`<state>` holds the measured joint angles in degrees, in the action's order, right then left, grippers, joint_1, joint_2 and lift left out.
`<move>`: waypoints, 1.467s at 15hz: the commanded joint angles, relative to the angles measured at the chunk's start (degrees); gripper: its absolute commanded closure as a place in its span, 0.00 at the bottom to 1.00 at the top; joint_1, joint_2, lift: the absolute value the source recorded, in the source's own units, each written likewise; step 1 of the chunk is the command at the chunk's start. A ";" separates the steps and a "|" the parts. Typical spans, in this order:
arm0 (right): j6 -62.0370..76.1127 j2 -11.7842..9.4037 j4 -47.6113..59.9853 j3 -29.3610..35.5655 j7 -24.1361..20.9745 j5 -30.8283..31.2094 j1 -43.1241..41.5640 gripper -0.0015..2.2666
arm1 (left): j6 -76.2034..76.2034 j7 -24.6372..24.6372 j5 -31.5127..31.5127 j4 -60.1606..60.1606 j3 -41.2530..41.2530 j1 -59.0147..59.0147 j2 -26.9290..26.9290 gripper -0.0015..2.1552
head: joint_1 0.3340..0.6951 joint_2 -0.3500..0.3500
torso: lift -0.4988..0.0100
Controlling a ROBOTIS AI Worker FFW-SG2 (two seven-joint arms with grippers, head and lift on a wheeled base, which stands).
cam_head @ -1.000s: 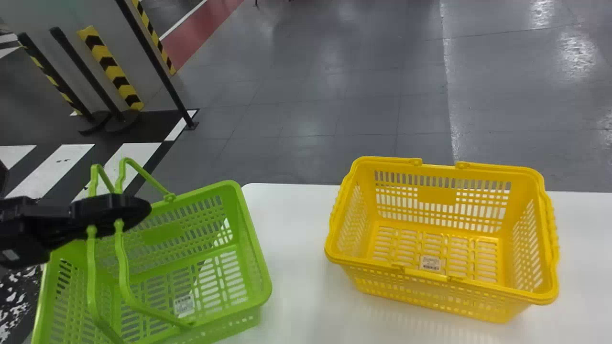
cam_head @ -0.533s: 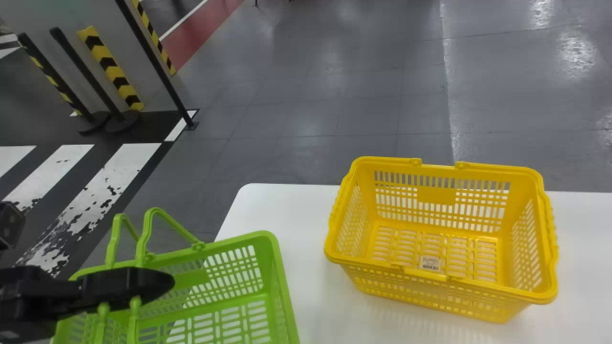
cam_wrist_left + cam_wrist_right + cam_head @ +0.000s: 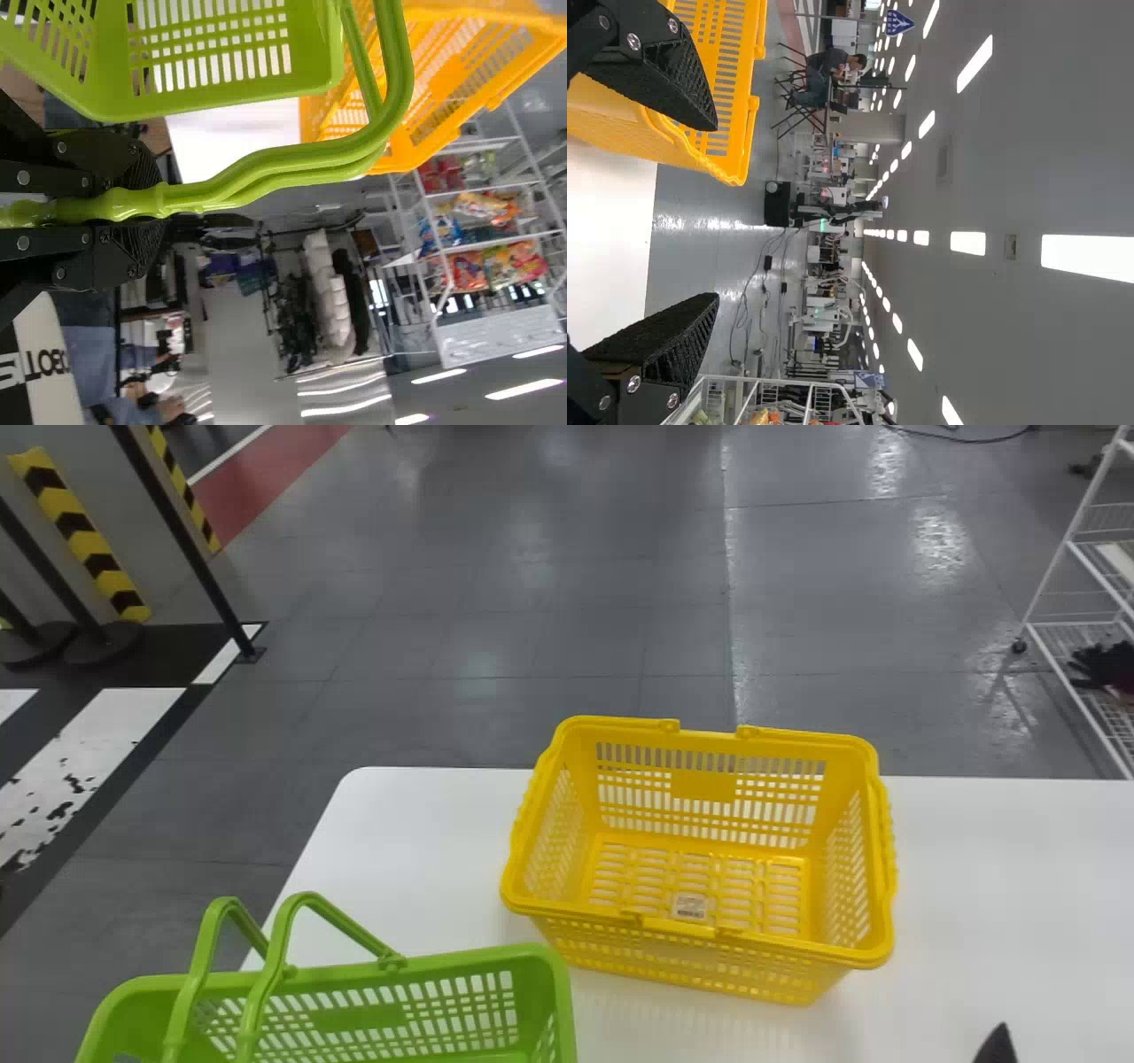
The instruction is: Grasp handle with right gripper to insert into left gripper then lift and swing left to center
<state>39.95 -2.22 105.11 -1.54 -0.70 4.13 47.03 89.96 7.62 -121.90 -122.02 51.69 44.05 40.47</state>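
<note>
While our left gripper clamped the handles of the green basket, left of the yellow basket, and our right gripper gaped empty, we risked bumping baskets by swinging too low toward center.

A white table with a yellow plastic shopping basket standing on it.
The basket sits upright near the far edge, turned slightly askew, its handles folded down along the rim and a pale label on its slotted bottom; the tabletop's far left corner is rounded, and bare white surface stretches away to the right.
</note>
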 commanded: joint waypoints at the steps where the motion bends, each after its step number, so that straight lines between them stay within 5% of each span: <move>1: -0.01 0.02 0.00 0.13 -0.01 0.00 -0.10 0.06 | 0.07 -1.21 -0.71 -2.87 -4.41 -1.77 0.13 0.99 | 1.00 0.67 | 0.80; 11: -0.18 0.11 -0.09 0.66 -0.01 0.00 0.08 0.06 | 0.07 -9.47 -4.58 -5.42 -22.69 -14.16 4.26 0.99 | 1.00 0.35 | 0.80; 22: -0.18 0.11 0.44 1.10 -0.01 -0.17 0.78 0.06 | 0.07 -14.48 -4.93 0.38 -33.59 -28.05 3.12 0.99 | 1.00 0.24 | 0.80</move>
<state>39.67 -2.11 105.56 -0.50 -0.70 4.01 47.62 89.96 -6.66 -126.82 -122.39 18.42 16.94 43.80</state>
